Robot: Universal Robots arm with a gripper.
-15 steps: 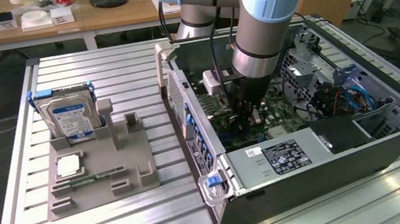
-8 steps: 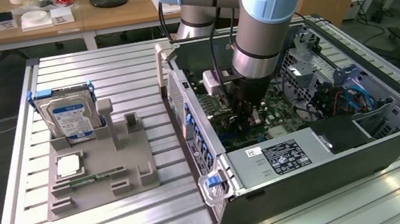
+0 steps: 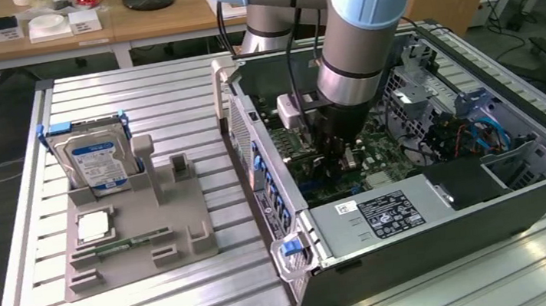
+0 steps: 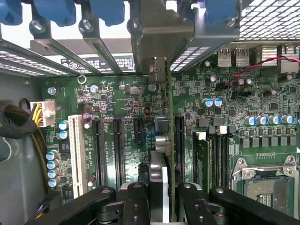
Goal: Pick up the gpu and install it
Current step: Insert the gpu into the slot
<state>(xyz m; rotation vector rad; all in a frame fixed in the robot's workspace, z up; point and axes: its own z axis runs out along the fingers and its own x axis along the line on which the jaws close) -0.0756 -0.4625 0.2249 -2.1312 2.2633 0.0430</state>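
Wrist view: claw (image 4: pixel 161 187) clenched on gpu (image 4: pixel 165 140), card held edge-on between fingers (image 4: pixel 136 201), standing over motherboard (image 4: pixel 117 108), seemingly at slot (image 4: pixel 179 140). Exterior view: arm (image 3: pixel 362 27) reaches down inside case (image 3: pixel 447 233).

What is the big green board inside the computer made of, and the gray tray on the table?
The flat green motherboard looks like lacquered circuit-board laminate: semi-glossy green, covered in fine traces, solder dots and black plastic slots. The gray slotted holder tray looks like matte moulded or printed plastic: uniform dull colour, no shine. Neither can be confirmed by looks alone.
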